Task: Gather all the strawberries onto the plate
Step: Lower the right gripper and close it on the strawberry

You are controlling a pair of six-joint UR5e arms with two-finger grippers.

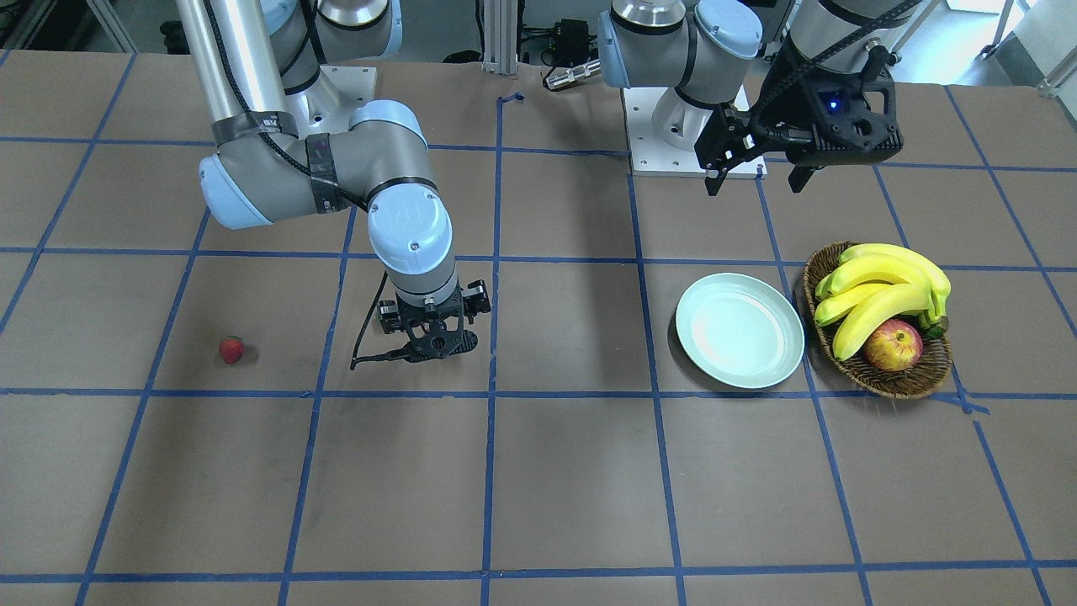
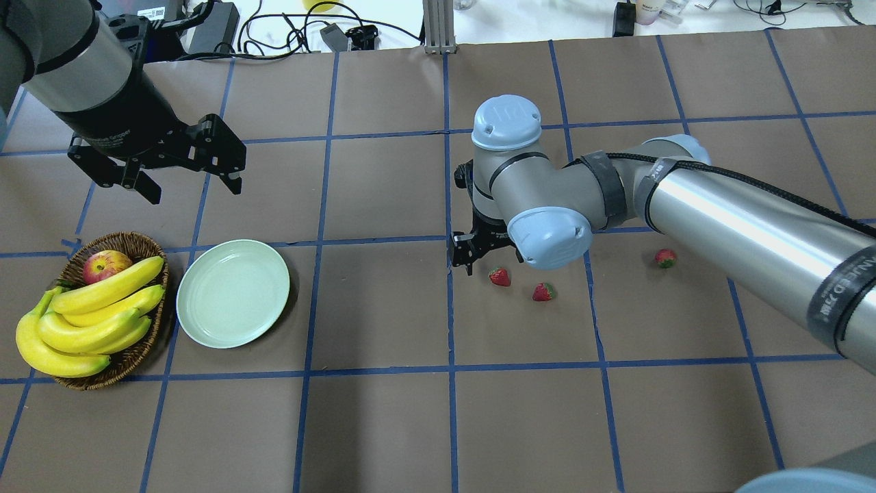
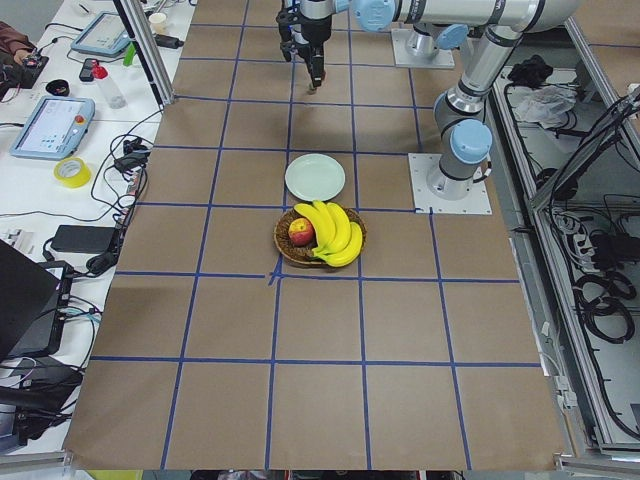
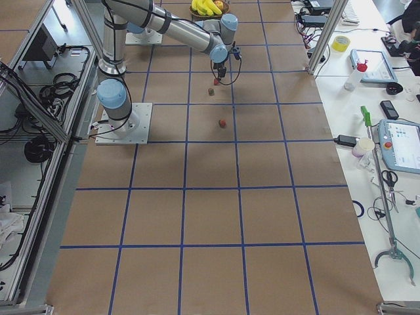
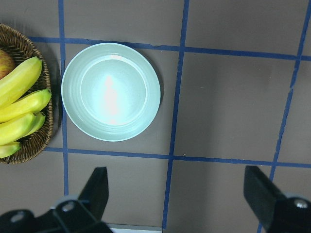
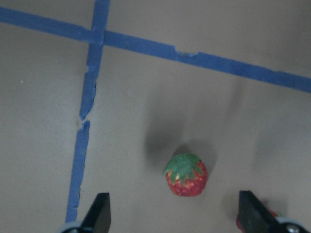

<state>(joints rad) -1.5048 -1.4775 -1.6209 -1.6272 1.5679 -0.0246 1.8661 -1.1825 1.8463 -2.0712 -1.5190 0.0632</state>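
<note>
Three strawberries lie on the brown table: one (image 2: 499, 276) just below my right gripper (image 2: 472, 257), a second (image 2: 543, 292) beside it, and a third (image 2: 665, 258) further right. In the right wrist view the nearest strawberry (image 6: 186, 174) lies on the table between the open fingers (image 6: 99, 213), untouched. Only one strawberry (image 1: 231, 349) shows in the front view. The mint-green plate (image 2: 233, 293) has nothing on it. My left gripper (image 2: 195, 192) hangs open above and behind the plate (image 5: 111, 91), holding nothing.
A wicker basket (image 2: 133, 352) with bananas (image 2: 96, 315) and an apple (image 2: 106, 266) stands directly left of the plate. Blue tape lines grid the table. The right arm's forearm (image 2: 739, 226) stretches over the table's right side.
</note>
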